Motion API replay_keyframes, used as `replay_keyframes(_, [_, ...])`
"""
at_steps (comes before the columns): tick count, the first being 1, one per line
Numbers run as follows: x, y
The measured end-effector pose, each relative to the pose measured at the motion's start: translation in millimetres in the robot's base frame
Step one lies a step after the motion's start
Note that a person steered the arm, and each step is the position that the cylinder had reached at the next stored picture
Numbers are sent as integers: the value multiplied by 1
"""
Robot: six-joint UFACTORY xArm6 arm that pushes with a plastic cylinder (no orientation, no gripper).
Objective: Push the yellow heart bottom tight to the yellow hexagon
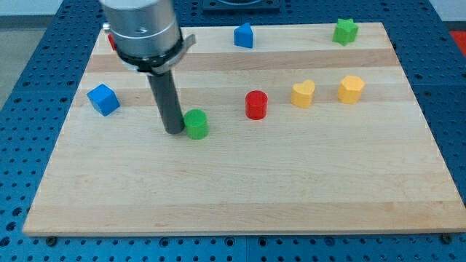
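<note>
No container stands on the wooden board (240, 189); every block sits loose on its pale, glued planks, whose grain runs left to right. Around the board lies a blue perforated table (29, 87).

My tip (174, 132) is a plain dark rod that holds nothing; it rests on the board touching the left side of the green cylinder (196, 124). The rod hangs from a silver metal housing (142, 29) at the view's top left.

The yellow heart (303, 93) sits right of centre, well apart from my tip, with the red cylinder (256, 105) between them. The yellow hexagon (350, 89) stands just right of the heart, near it but with a gap of bare wood showing.

A blue cube (103, 99) lies near the left edge. Along the top edge are a blue house-shaped block (244, 35) and a green star (346, 30). A sliver of a red block (111, 41) shows beside the housing; its shape I cannot tell.
</note>
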State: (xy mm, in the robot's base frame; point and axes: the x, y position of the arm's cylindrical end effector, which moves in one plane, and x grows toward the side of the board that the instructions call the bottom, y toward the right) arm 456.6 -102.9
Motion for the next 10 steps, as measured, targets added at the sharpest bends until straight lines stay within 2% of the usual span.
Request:
replay_keyframes(3, [0, 16])
replay_keyframes(7, [-4, -14])
replay_keyframes(10, [-52, -7])
